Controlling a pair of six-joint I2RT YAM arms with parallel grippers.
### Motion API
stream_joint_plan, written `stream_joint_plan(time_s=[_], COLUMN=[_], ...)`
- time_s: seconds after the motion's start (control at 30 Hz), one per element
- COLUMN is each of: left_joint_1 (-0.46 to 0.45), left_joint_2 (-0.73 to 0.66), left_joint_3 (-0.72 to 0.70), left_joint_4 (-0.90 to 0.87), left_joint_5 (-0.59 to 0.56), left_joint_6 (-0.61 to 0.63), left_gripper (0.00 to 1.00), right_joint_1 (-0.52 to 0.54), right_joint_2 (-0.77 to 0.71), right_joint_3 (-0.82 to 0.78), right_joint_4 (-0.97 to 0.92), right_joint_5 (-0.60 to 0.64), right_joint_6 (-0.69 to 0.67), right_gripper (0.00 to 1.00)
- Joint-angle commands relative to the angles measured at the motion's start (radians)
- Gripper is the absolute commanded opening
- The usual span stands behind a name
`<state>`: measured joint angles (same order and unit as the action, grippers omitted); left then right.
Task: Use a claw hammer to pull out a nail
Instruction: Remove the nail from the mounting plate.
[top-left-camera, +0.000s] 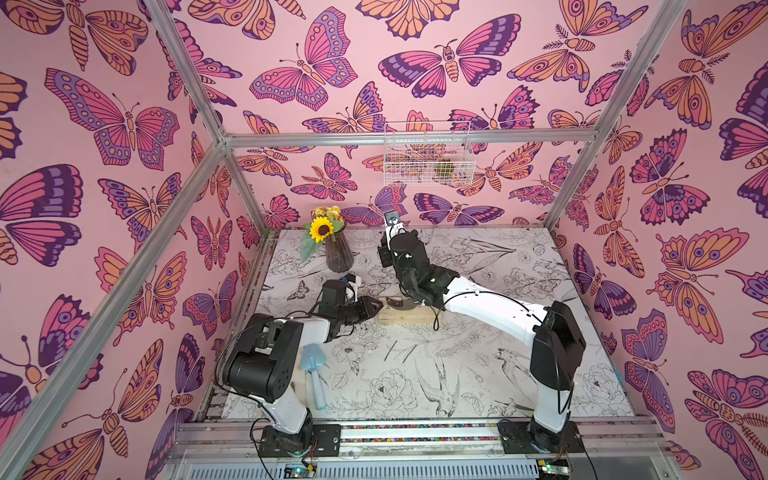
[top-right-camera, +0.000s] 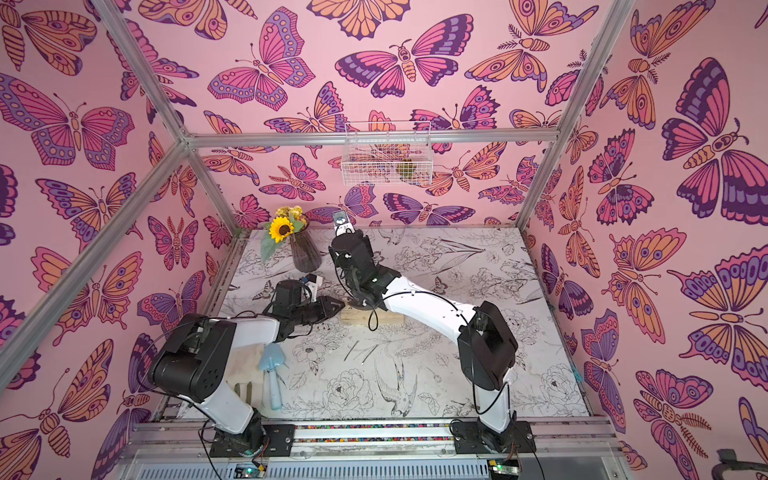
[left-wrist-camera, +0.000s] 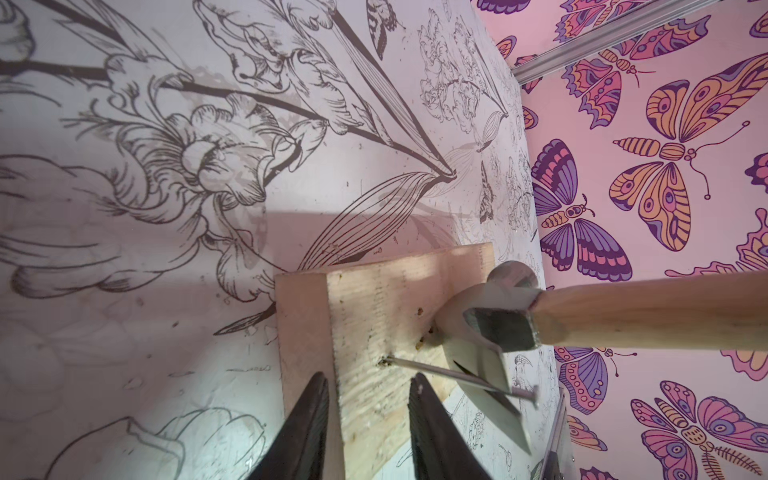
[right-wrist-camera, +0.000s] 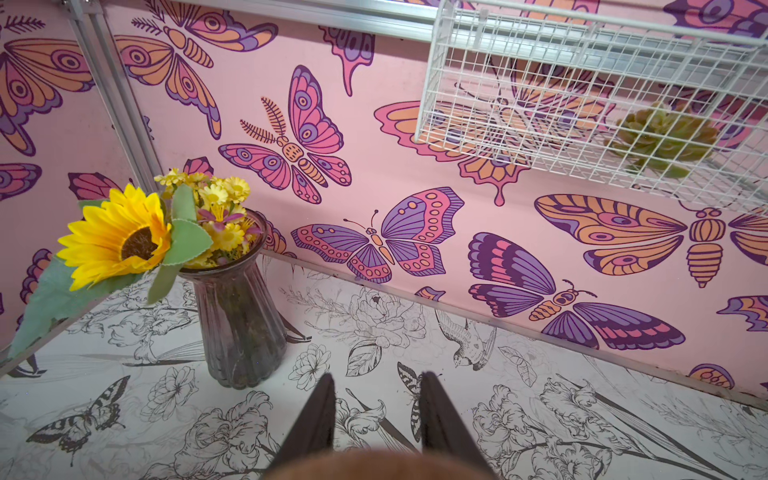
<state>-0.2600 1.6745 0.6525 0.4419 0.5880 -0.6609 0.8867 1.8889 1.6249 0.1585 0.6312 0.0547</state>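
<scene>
A pale wooden block (left-wrist-camera: 374, 316) lies on the table, seen in both top views (top-left-camera: 409, 319) (top-right-camera: 386, 319). A thin nail (left-wrist-camera: 449, 376) leans out of it, tip still in the wood. Its shank sits in the forked claw of the claw hammer (left-wrist-camera: 486, 320), whose steel head rests on the block. The wooden handle (left-wrist-camera: 644, 311) runs away to my right gripper (right-wrist-camera: 376, 378), which is shut on it; the handle shows as a brown blur between the fingers. My left gripper (left-wrist-camera: 368, 376) is at the block's left end (top-left-camera: 372, 306), its jaws still part open at the wood.
A dark glass vase of yellow flowers (top-left-camera: 338, 253) (right-wrist-camera: 239, 324) stands at the back left, close behind the arms. A pale-blue plastic trowel (top-left-camera: 313, 374) lies by the left arm's base. A white wire basket (top-left-camera: 428, 158) hangs on the back wall.
</scene>
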Motion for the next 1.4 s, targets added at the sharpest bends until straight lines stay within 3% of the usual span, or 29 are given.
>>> stream_joint_plan(time_s=[0.0,0.57,1.37], left_joint_1=[0.004,-0.005,-0.029], left_joint_2=[0.018,0.023,0.051], left_joint_3=[0.007,0.009,-0.017], left_joint_4=[0.006,-0.011,-0.015], left_joint_5=[0.026,0.024,-0.007], left_joint_6=[0.025,0.039,0.044], left_gripper=[0.35,0.35,0.33], right_joint_1=[-0.023,-0.103,-0.173], right_joint_2=[-0.075,-0.136,-0.2], right_joint_3=[-0.012,-0.168,-0.304], right_joint_4=[0.1,0.14,0.236], right_joint_5=[0.01,-0.06,-0.128], right_joint_6=[0.088,0.268,0.377], right_gripper=[0.0,0.0,0.0])
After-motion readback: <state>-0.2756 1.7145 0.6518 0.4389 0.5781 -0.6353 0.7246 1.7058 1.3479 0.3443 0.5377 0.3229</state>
